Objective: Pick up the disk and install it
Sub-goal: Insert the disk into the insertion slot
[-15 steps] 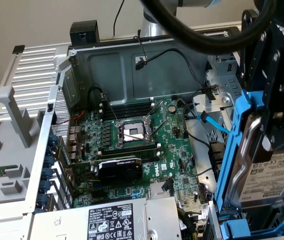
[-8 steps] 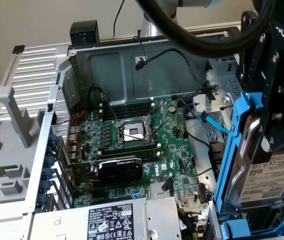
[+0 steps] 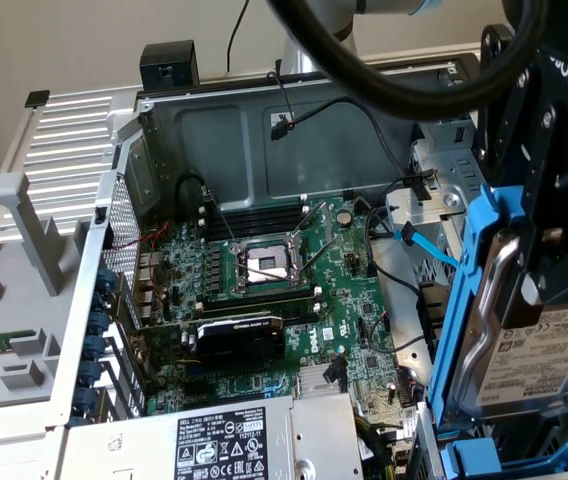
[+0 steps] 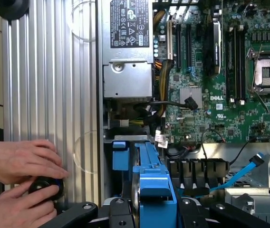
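Disk (image 3: pixel 539 355) upright in tool (image 4: pixel 153 211) over open computer case (image 3: pixel 264 130)

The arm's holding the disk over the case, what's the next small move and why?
Probably ease it straight down a little. The gripper holds the disk on edge in its blue carrier, above the blue bay, not yet seated; a person's hands hold a black round thing on the table nearby.

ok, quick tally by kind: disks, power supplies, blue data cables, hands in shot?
disk: 1
power supply: 1
blue cable: 1
hands: 2
Total: 5
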`<state>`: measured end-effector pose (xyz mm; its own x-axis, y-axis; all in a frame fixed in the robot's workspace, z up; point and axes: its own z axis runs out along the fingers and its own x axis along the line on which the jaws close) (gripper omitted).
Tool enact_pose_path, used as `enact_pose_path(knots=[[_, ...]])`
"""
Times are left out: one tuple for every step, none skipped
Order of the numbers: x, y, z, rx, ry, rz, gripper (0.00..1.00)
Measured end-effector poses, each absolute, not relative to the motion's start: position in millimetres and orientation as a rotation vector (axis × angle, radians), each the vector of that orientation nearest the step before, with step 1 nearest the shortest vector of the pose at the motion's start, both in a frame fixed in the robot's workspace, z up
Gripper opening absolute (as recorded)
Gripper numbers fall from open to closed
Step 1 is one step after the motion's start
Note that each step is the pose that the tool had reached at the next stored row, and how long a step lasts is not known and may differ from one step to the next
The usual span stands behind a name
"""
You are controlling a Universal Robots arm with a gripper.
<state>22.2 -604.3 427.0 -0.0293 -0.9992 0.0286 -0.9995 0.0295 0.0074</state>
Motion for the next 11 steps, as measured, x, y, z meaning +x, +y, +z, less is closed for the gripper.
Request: enact_pose_path(knots=[[22.2, -604.2, 426.6, 2.171, -2.235, 0.023, 0.37], [22.2, -604.2, 426.2, 2.171, -2.235, 0.023, 0.37], [22.1, -604.1, 425.8, 2.170, -2.235, 0.023, 0.37], [22.1, -604.0, 425.2, 2.170, -2.235, 0.023, 0.37], [22.1, -603.9, 424.8, 2.170, -2.235, 0.023, 0.37], [22.1, -603.8, 424.4, 2.170, -2.235, 0.023, 0.37], [22.1, -603.8, 423.9, 2.170, -2.235, 0.023, 0.37], [22.1, -603.8, 423.5, 2.170, -2.235, 0.023, 0.37], [22.1, -603.8, 423.2, 2.170, -2.235, 0.023, 0.37], [22.1, -603.8, 422.9, 2.171, -2.235, 0.023, 0.37], [22.1, -603.8, 422.7, 2.171, -2.235, 0.023, 0.37]])
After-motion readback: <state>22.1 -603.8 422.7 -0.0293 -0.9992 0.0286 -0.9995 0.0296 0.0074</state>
